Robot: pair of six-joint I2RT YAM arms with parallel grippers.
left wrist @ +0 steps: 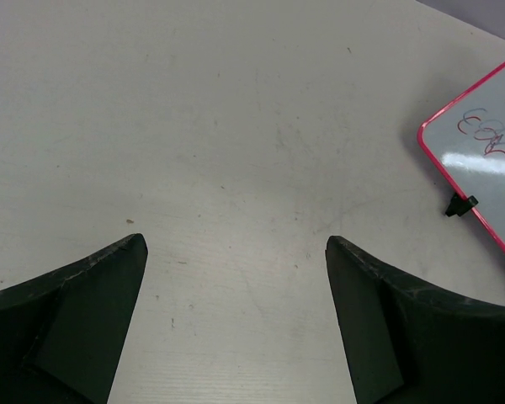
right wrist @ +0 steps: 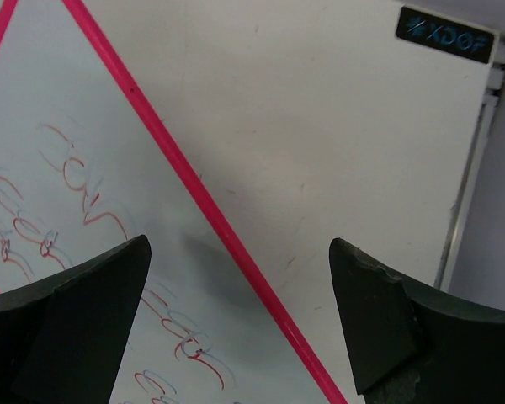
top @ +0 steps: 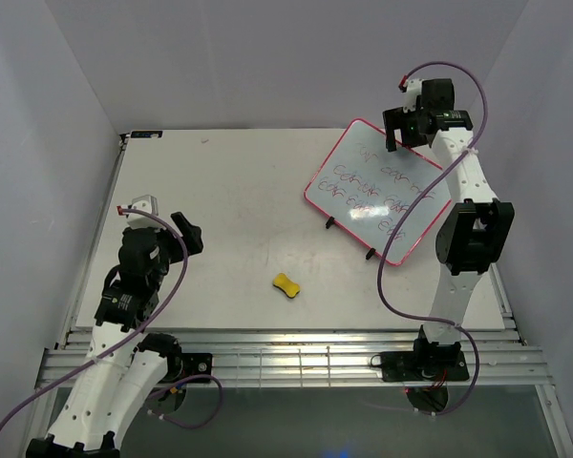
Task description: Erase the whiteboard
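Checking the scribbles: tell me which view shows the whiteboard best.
Top external: the whiteboard shows nearly whole, with writing and both clips. Left wrist catches only a corner and clips; right wrist only a close strip of frame and scribbles.

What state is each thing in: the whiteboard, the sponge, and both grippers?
whiteboard: lying on the table, red scribbles unerased.
yellow sponge: on the table, not held, apart from the board.
left gripper: open, empty, above bare table.
right gripper: open, empty, over the whiteboard's edge.
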